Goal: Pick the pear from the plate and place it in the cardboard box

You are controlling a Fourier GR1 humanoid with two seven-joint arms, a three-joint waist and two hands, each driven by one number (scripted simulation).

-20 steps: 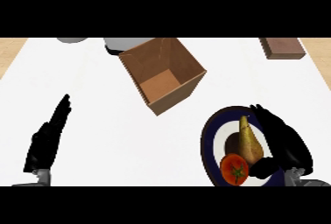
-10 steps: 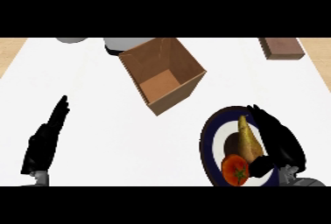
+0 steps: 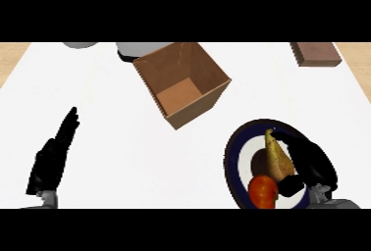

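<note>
Your right robot hand [image 3: 310, 162] curls round the pear [image 3: 275, 156], whose long axis points up-view toward the cardboard box [image 3: 181, 81]; the left robot hand [image 3: 52, 157] rests open, well apart.

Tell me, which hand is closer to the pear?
The right hand. It is right beside the pear on the plate, fingers curling round it. The left hand rests far across the counter, near the view's left edge.

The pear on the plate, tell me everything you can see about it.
The pear is yellow-brown with a narrow neck pointing up the view and a darker, wider base. It lies on the dark-rimmed plate, just above a red tomato. The right hand curls against its right side; it looks not yet lifted.
</note>
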